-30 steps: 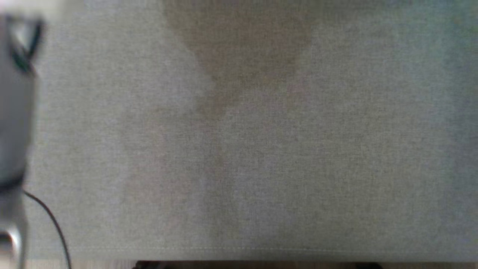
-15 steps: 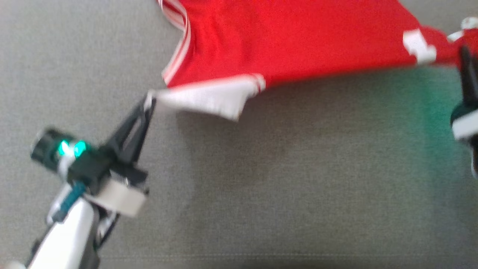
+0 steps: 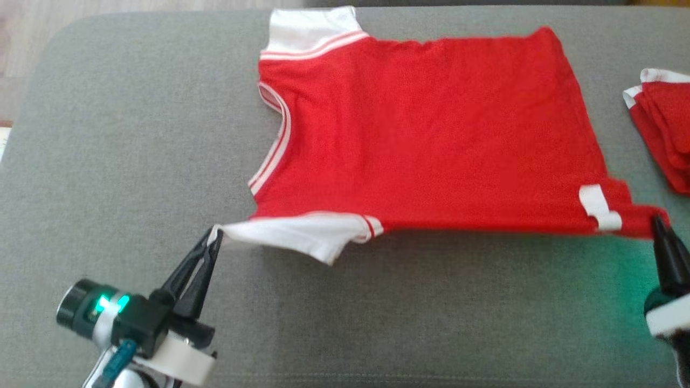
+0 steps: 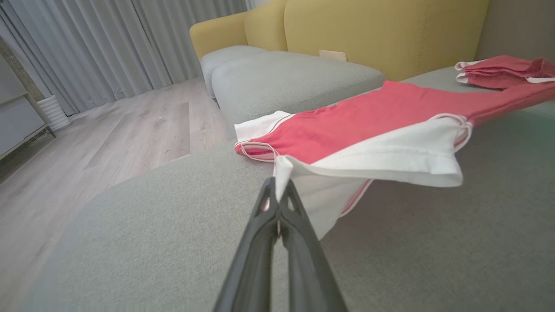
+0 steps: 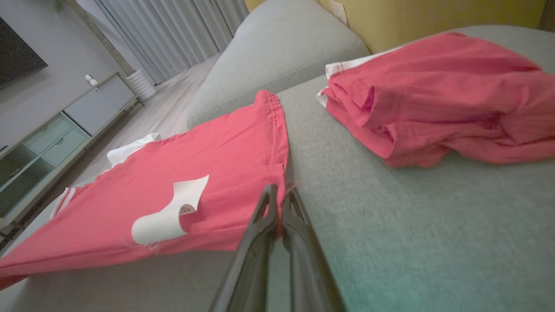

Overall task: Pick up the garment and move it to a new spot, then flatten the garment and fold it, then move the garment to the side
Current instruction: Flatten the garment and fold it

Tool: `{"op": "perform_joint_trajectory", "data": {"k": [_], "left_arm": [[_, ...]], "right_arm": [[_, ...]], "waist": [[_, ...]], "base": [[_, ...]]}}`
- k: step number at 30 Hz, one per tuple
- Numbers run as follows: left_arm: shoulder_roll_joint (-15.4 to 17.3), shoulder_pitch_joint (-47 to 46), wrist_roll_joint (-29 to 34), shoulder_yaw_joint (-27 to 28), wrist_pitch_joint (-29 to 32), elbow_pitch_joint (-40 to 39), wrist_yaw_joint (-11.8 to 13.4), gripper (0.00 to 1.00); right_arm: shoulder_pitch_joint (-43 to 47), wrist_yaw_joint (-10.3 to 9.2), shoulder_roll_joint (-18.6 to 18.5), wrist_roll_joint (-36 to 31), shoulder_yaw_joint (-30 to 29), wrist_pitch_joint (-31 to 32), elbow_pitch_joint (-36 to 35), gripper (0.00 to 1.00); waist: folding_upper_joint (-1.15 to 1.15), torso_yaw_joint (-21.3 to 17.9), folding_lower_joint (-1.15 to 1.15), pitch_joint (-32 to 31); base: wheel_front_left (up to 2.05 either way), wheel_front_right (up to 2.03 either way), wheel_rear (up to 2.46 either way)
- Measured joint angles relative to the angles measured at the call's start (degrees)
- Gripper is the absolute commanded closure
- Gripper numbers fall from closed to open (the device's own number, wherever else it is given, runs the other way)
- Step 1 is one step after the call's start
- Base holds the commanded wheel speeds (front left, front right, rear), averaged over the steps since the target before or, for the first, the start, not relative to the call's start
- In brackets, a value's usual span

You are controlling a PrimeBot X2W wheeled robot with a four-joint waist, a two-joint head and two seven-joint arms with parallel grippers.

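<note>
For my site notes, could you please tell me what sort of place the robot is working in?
Likely a home living room: a yellow sofa, long grey curtains over wood flooring, and a low cabinet.

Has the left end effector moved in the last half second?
Yes. Measured against the cushion's front seam, which sits near the bottom edge both times, the left end effector has drawn closer to it, shirt sleeve in its grip.

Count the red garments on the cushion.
2. One red shirt lies spread out, its near edge pinched by the left gripper and right gripper; a bunched red garment sits to its right, partly cropped; more may be hidden.
</note>
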Motion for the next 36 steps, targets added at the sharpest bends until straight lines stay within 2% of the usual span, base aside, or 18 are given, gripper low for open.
{"op": "perform_joint_trajectory", "data": {"k": [4, 5, 9, 16, 26, 36], "left_arm": [[0.3, 1.1, 0.5, 0.0, 0.0, -0.5, 0.0, 1.00], [0.4, 1.1, 0.7, -0.1, 0.0, -0.6, 0.0, 1.00], [0.3, 0.1, 0.7, -0.8, 0.0, 0.1, -0.4, 1.00], [-1.3, -8.4, 0.7, -2.1, 0.0, 5.4, -1.4, 1.00], [-2.9, -20.2, 0.5, -4.1, 0.0, 12.0, -2.7, 1.00], [-4.2, -30.8, -1.5, -6.2, 0.0, 17.9, -3.0, 1.00]], "right_arm": [[3.5, 0.00, 2.0, -3.0, -3.6, 2.0, -3.1, 1.00], [4.9, 0.00, 3.5, -5.2, -6.3, 3.6, -5.3, 1.00], [5.6, 0.00, 6.9, -8.0, -11.0, 8.3, -8.8, 1.00], [3.5, 0.00, 10.5, -12.7, -14.6, 16.1, -9.9, 1.00], [-6.3, 0.00, 10.7, -16.0, -16.8, 21.4, -7.6, 1.00], [-14.3, 0.00, 9.5, -17.2, -16.0, 22.5, -4.2, 1.00]], "waist": [[0.00, 0.2, 0.00, -0.4], [0.00, 0.1, 0.00, -0.4], [0.00, 0.0, 0.00, -0.1], [0.00, 0.0, 0.00, 2.1], [0.00, 1.4, 0.00, 6.2], [0.00, 2.7, 0.00, 10.7]], "base": [[0.00, 0.00, 0.00], [0.00, 0.00, 0.00], [0.00, 0.00, 0.00], [0.00, 0.00, 0.00], [0.00, 0.00, 0.00], [0.00, 0.00, 0.00]]}}
